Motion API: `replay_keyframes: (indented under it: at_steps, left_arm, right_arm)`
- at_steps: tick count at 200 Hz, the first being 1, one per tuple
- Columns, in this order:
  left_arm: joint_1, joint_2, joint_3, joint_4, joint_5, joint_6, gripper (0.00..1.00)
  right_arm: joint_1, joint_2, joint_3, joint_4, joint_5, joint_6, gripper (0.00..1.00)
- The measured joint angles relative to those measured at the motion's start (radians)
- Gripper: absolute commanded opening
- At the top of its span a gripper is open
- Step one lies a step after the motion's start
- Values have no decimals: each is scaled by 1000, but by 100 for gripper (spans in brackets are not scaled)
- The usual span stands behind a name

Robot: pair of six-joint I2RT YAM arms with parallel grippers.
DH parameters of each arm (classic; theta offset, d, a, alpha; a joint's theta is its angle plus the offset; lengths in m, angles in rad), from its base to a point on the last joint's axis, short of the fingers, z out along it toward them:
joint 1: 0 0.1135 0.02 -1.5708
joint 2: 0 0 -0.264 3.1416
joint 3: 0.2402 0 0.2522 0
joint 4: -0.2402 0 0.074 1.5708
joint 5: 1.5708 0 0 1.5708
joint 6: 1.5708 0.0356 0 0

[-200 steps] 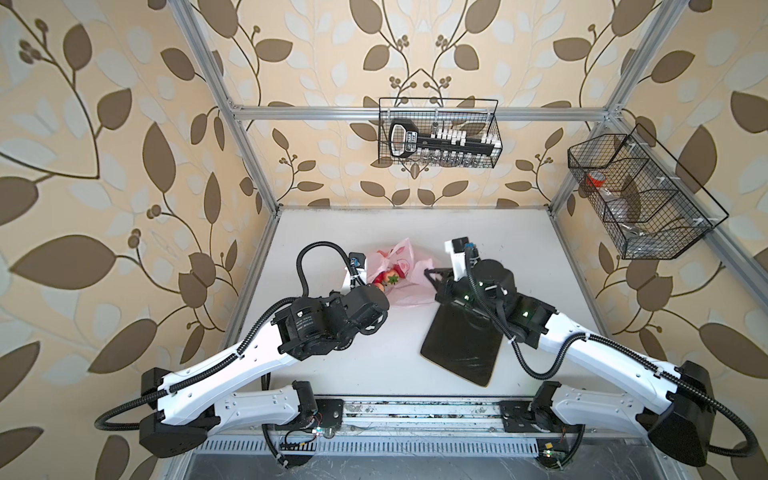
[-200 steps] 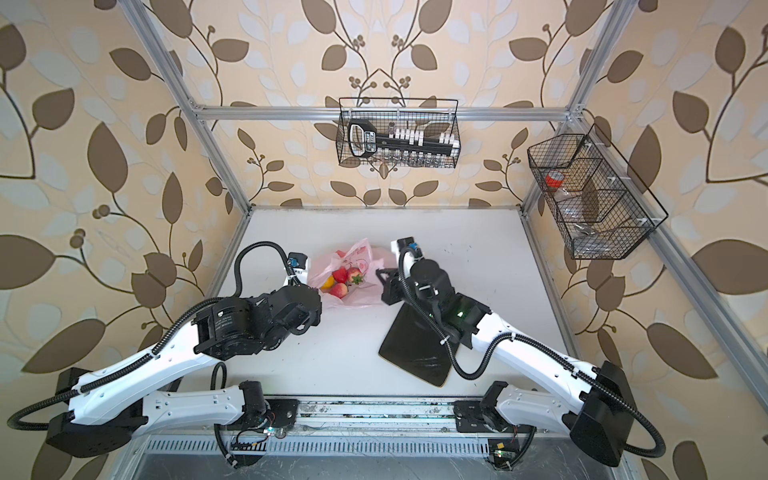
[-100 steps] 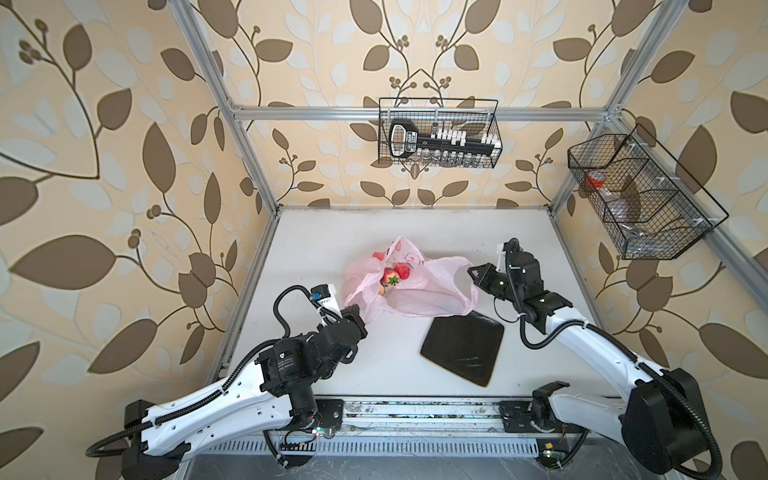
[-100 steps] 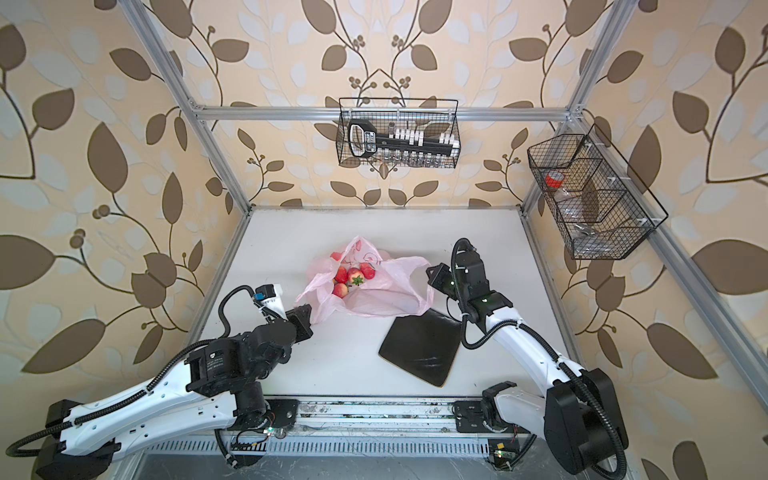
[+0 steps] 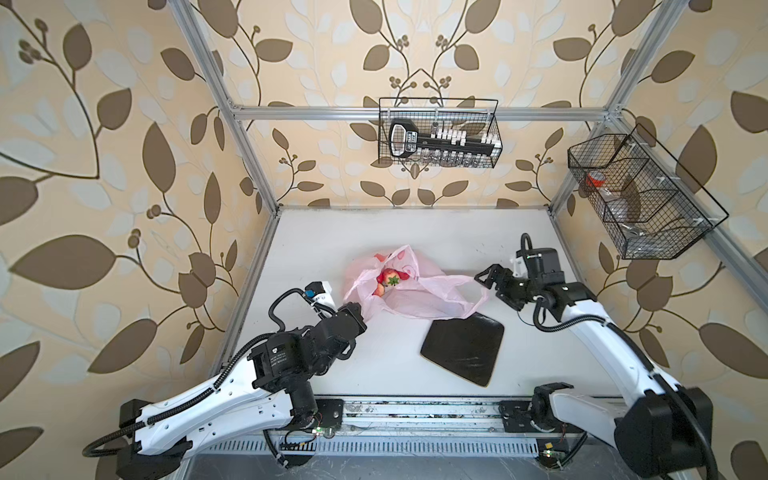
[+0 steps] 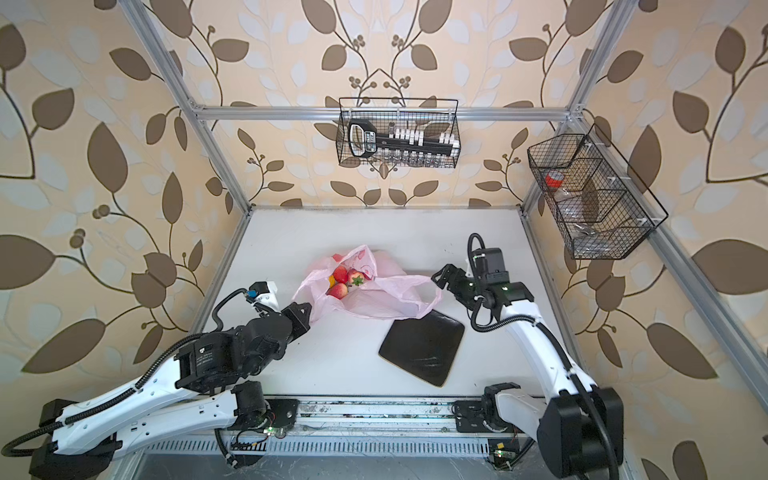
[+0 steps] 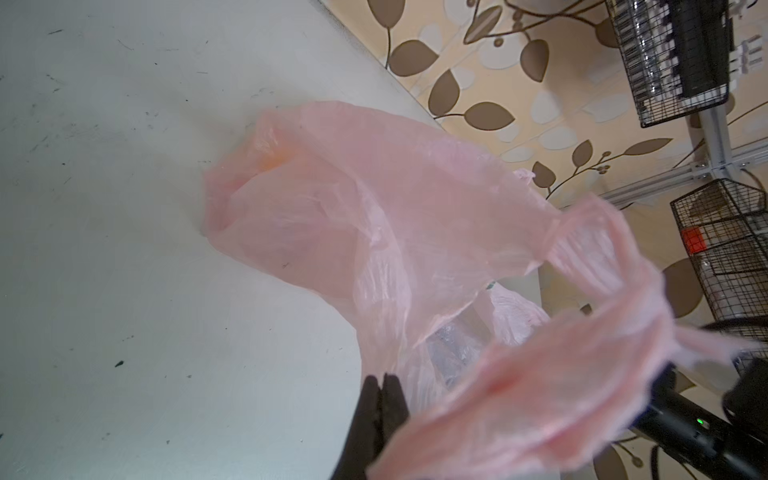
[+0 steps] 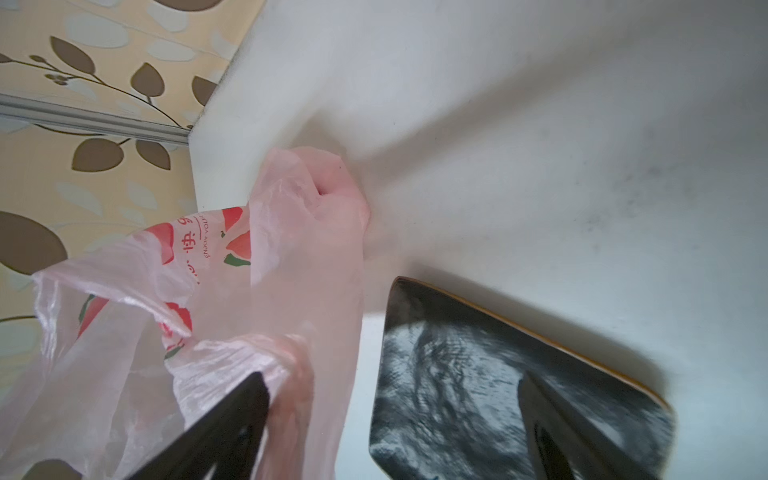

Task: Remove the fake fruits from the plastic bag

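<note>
Sprawling on table [image 5: 332, 249] amid leaf-print walls [image 5: 104, 208], plastic bag [image 5: 424, 297] is clamped by left claw [image 5: 361, 310]; right claw [image 5: 486, 275] apart.

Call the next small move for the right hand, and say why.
Probably send the right hand, now open beside the bag, into the bag's mouth toward the fruits. The left hand is shut on the bag's near edge, the mouth gapes, and the fruits lie exposed inside, none out yet.

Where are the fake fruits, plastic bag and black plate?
fake fruits [image 6: 347, 282], in a top view: cluster middle.
plastic bag [image 5: 424, 297], in a top view: bare film.
black plate [image 5: 463, 349], in a top view: centre.
</note>
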Motion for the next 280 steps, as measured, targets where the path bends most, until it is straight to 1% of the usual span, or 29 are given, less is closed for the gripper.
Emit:
replay_keyframes:
  at_steps: [18, 33, 39, 57, 67, 73, 83, 96, 109, 112, 116, 119, 131, 138, 146, 156, 163, 189, 221, 228, 245, 256, 280]
  left_arm:
    - [0, 13, 0, -2, 18, -18, 0]
    - [0, 33, 0, 1, 34, -25, 0]
    - [0, 42, 0, 5, 43, -28, 0]
    - [0, 71, 0, 13, 68, -36, 0]
    - [0, 84, 0, 16, 82, -37, 0]
    - [0, 90, 0, 19, 93, -38, 0]
    - [0, 95, 0, 23, 106, -39, 0]
    - [0, 95, 0, 24, 125, -41, 0]
    - [0, 90, -2, 26, 133, -45, 0]
    - [0, 87, -2, 27, 134, -46, 0]
    - [0, 84, -3, 27, 135, -48, 0]
    - [0, 80, -3, 27, 137, -50, 0]
    - [0, 64, -10, 32, 142, -59, 0]
    - [0, 52, -16, 32, 145, -65, 0]
    - [0, 41, -21, 30, 148, -70, 0]
    - [0, 29, -27, 29, 149, -79, 0]
    - [0, 21, -31, 27, 149, -88, 0]
    - [0, -11, -35, 2, 148, -119, 0]
    - [0, -67, -56, -22, 148, -151, 0]
    - [0, -79, -62, -29, 147, -156, 0]
    - [0, -100, -71, -48, 147, -169, 0]
    - [0, -106, -73, -59, 147, -175, 0]
    - [0, -116, -73, -97, 148, -196, 0]
  right_arm:
    - [-39, -102, 96, -102, 32, -72, 99]
    - [-45, -152, 204, -152, 60, -147, 96]
    - [-44, -161, 240, -166, 66, -178, 92]
    - [-42, -169, 337, -201, 55, -271, 74]
    - [-31, -166, 365, -203, 32, -286, 68]
    - [-6, -165, 373, -193, 16, -293, 63]
    - [66, -162, 373, -171, -5, -299, 58]
    - [238, -151, 360, -121, 2, -282, 54]
    - [453, -124, 347, -63, 46, -265, 51]
    - [515, -108, 345, -48, 59, -262, 50]
    - [565, -99, 344, -35, 76, -260, 50]
    - [621, -80, 343, -19, 89, -257, 50]
    - [765, -13, 343, 34, 138, -252, 46]
    - [820, 33, 343, 65, 164, -246, 42]
    - [859, 85, 343, 95, 194, -231, 38]
    - [880, 150, 338, 134, 238, -206, 34]
    - [883, 191, 327, 168, 270, -188, 30]
    - [882, 296, 250, 294, 361, -117, 26]
    - [882, 415, 193, 449, 397, -63, 26]
    - [881, 450, 194, 482, 402, -56, 27]
    - [879, 548, 218, 536, 422, -32, 35]
    - [874, 610, 244, 557, 439, -16, 44]
    - [843, 731, 310, 580, 484, 32, 55]
